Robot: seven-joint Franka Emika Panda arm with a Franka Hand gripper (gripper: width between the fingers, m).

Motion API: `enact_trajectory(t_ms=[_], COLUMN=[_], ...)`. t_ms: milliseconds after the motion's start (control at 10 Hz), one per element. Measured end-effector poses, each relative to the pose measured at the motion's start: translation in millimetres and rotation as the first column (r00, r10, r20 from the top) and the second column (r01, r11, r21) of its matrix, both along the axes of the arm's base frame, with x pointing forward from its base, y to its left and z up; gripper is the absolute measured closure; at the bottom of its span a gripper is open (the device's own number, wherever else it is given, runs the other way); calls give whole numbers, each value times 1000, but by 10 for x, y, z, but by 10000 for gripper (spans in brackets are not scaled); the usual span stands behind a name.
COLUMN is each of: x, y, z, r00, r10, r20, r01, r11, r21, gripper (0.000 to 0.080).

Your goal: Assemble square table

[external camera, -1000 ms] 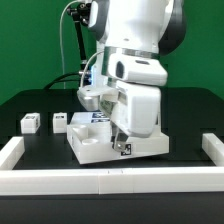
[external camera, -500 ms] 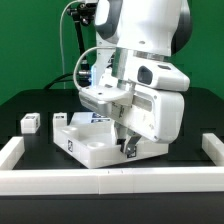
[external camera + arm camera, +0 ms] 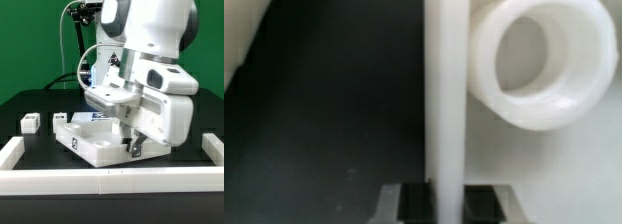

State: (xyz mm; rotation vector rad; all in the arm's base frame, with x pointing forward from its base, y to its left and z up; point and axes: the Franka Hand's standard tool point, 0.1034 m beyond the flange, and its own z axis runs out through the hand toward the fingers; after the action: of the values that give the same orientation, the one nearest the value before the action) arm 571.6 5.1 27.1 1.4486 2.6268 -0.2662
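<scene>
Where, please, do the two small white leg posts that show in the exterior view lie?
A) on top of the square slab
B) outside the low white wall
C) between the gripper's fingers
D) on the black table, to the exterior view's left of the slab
D: one leg post and the other leg post sit on the black table, to the exterior view's left of the square table slab.
</scene>
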Motion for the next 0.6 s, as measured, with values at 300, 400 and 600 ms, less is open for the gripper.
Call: enact_trajectory(t_ms=[300,400,600], x=[9,5,4], y=[216,188,158], z=[36,23,21], r00=[992,993,988], r10=[118,114,146], r20=[-40,-41,-50], r01=[-119,-115,-148], r11=[993,993,989], r21=[-25,-25,-29], gripper=[736,736,736])
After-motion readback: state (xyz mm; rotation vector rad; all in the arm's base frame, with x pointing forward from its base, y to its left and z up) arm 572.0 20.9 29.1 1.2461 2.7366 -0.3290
